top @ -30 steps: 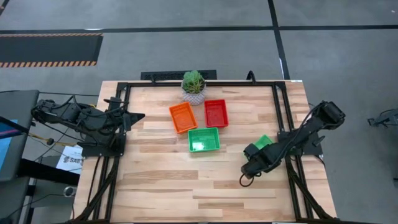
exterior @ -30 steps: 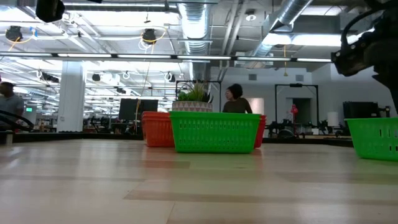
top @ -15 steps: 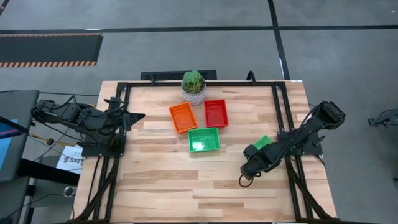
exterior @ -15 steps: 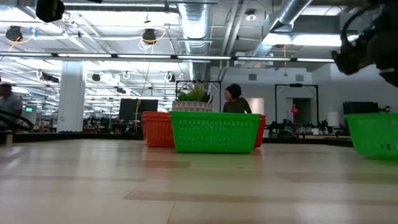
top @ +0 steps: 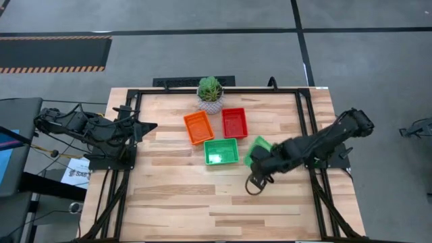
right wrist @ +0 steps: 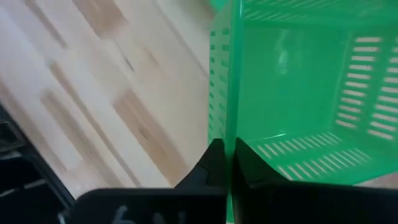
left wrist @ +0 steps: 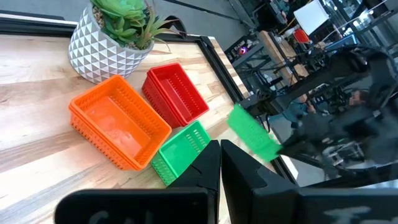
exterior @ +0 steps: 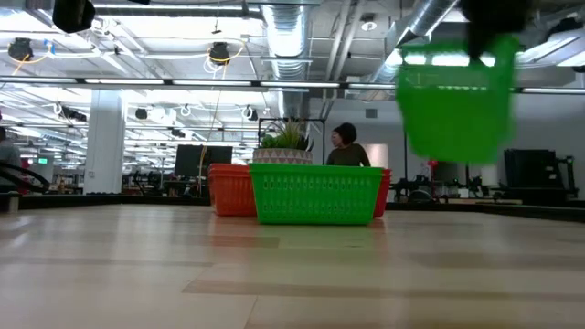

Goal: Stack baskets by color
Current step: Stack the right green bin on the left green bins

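Green basket point(top: 258, 148) airborne in right fingers point(right wrist: 225, 163)

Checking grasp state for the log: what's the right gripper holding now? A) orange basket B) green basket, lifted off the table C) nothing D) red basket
B: the right gripper is shut on a green basket's wall, and the low view shows that basket in the air, above the table.

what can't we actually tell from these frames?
- Stack counts: orange basket, red basket and green basket on the table may be nested; high view too small.
- Right pincer, shut on carried green basket: low view blurs the basket.
- Left pincer, shut, parked at table's left edge.
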`<state>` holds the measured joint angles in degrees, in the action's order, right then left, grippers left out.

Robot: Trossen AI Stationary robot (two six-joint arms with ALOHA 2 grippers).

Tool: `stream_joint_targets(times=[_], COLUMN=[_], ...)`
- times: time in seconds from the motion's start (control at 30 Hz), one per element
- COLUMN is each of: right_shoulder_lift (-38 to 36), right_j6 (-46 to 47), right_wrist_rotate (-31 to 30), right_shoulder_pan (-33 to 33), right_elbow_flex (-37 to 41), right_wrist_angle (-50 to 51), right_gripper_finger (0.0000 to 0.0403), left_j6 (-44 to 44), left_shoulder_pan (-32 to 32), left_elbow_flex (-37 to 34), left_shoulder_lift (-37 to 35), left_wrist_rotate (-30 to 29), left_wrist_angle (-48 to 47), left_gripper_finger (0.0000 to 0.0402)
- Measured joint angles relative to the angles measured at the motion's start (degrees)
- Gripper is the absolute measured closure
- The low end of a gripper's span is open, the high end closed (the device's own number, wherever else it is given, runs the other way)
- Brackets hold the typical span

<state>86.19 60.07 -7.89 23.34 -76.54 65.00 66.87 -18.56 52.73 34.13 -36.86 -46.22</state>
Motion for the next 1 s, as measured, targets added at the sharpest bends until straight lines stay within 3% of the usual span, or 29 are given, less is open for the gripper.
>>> stream_joint_targets(times=[0.13,0.27,0.47,0.57,0.8,1.0], right_shoulder_lift=[0.00,0.26,0.36,0.37,0.43,0.42], right_j6=[-15.66,-41.25,-84.81,-101.80,-125.04,-134.71], right_wrist_rotate=[-3.44,-4.59,-4.68,-4.88,-17.63,-19.42], right_shoulder_pan=[-2.76,-4.60,-7.06,-8.45,-11.27,-13.48], right_elbow_flex=[-8.78,-14.51,-15.75,-15.75,-13.24,-7.77], right_wrist_angle=[1.06,-0.68,-0.38,0.34,2.52,1.48], right_gripper_finger=[0.0399,0.0400,0.0395,0.0396,0.0400,0.0400], left_j6=[-0.02,-0.08,-0.15,-0.17,-0.13,-0.10], left_shoulder_pan=[0.01,0.00,0.00,0.01,0.00,0.00], left_elbow_flex=[0.00,0.00,0.00,0.00,0.00,0.00], left_shoulder_lift=[0.00,0.00,0.00,0.00,0.00,0.00], left_wrist_rotate=[0.00,0.00,0.00,-0.01,-1.15,-3.31], left_wrist_angle=[-0.01,-0.16,-0.83,-1.28,-2.55,-3.10], left_gripper_finger=[0.0401,0.0401,0.0401,0.0401,0.0401,0.0401])
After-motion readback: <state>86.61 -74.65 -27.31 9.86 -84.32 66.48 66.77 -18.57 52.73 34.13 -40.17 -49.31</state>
